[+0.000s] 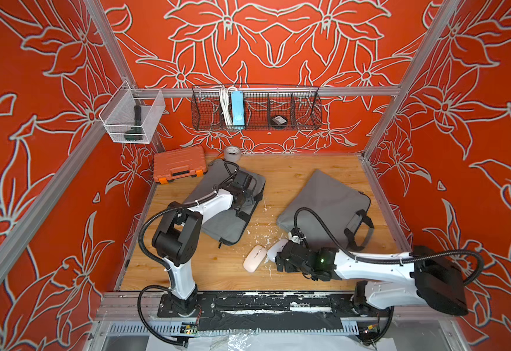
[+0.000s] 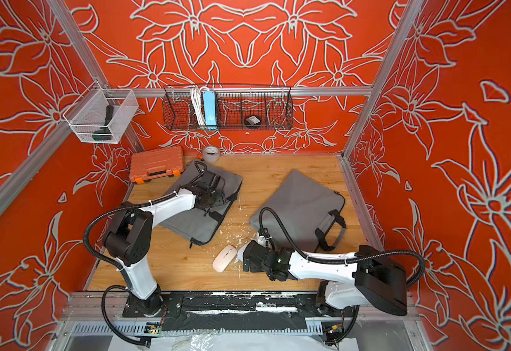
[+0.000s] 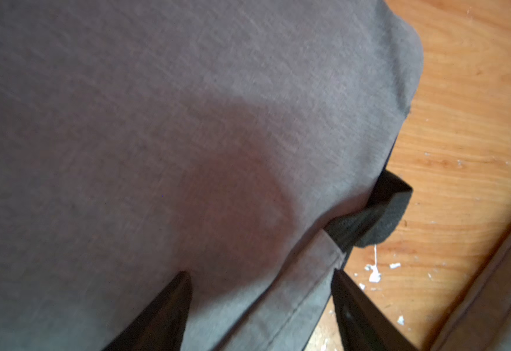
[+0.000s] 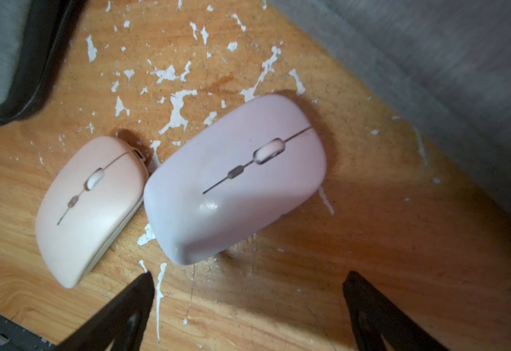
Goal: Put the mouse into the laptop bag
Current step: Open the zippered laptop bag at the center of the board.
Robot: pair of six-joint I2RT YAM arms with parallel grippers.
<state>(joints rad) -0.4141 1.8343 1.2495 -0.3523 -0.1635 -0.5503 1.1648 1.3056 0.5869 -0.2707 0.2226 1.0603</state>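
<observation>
My right gripper (image 4: 249,275) hangs wide open, empty, over the lilac mouse (image 4: 236,179) — smooth rounded plastic, hard beside the peach mouse (image 4: 90,206) at its 8 o'clock, near 6 o'clock on the paint-flecked wooden table (image 1: 217,273). Both top views half hide it under my wrist. At 10 o'clock my left gripper (image 3: 260,275) straddles the hem of the woven grey laptop bag (image 3: 157,121) — fingers apart, not closed.

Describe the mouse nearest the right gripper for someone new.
On the wooden table, by the near corner of the right grey laptop bag, two mice lie side by side. It is the lilac mouse at the right gripper, not the peach mouse.
</observation>
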